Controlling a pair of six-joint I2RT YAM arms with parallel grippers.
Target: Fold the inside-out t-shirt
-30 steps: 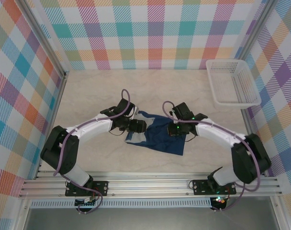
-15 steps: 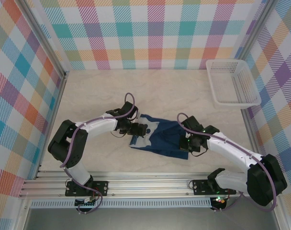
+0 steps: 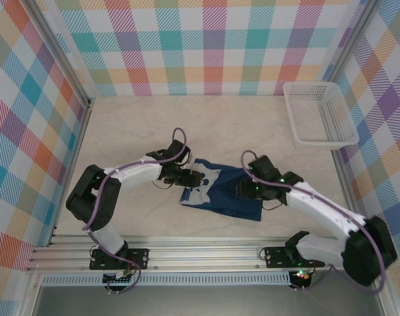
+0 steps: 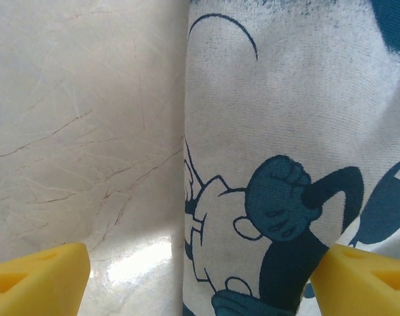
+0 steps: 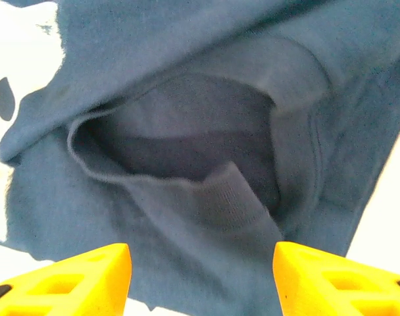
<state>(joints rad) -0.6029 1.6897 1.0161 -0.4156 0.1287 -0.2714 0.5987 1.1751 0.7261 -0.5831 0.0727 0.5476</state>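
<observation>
**End effectors both apart, shirt part-folded between them**

Left end effector (image 3: 195,178) hangs low over the left end of the t-shirt (image 3: 229,197). Its yellow fingertips (image 4: 35,280) are spread wide with nothing between them. Under it, the bare tabletop (image 3: 134,125) meets the straight edge of the cloth, where a pale cartoon print (image 4: 272,131) faces up.

The t-shirt lies in the middle of the tabletop, between the two arms. It is a compact, roughly rectangular bundle of dark blue cloth, with the print at its left end and plain blue to the right.

Over that plain blue part sits the right end effector (image 3: 245,191), its tips also apart and clamped on nothing. Its wrist camera looks down into a gaping ribbed opening (image 5: 213,197); whether this is the collar or a sleeve I cannot tell. The layers around it are loose and rumpled rather than flat. A white basket (image 3: 318,115) stands in the far right corner, well apart from the shirt.

As I judge it, the work is between grasps: a fold seems to be in place, but the bundle is not yet neat. The next move calls for each end effector to close on a clean edge, taking all the layers at once. The gaping opening also needs to be flattened or tucked under so the next fold lies square.
</observation>
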